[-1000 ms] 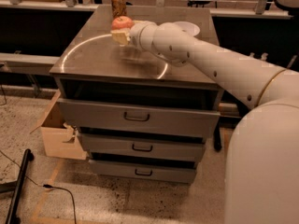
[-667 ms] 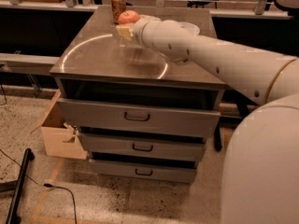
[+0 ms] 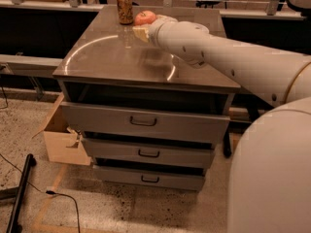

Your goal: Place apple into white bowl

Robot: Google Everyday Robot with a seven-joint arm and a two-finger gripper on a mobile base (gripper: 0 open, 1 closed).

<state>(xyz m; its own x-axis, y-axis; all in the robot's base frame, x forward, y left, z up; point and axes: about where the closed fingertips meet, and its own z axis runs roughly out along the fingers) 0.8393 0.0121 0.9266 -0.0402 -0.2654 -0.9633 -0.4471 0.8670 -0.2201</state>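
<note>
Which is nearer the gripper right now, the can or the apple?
The apple, round and red-pink, right at the gripper at the rear of the cabinet top; the tall patterned can stands apart.

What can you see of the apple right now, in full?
The apple is round and red-pink with a paler yellowish patch. It is at the far part of the metal cabinet top, close beside the patterned can, to its right in the view. Only its upper part shows. The gripper, just below it in the view, covers the rest and holds the apple.
</note>
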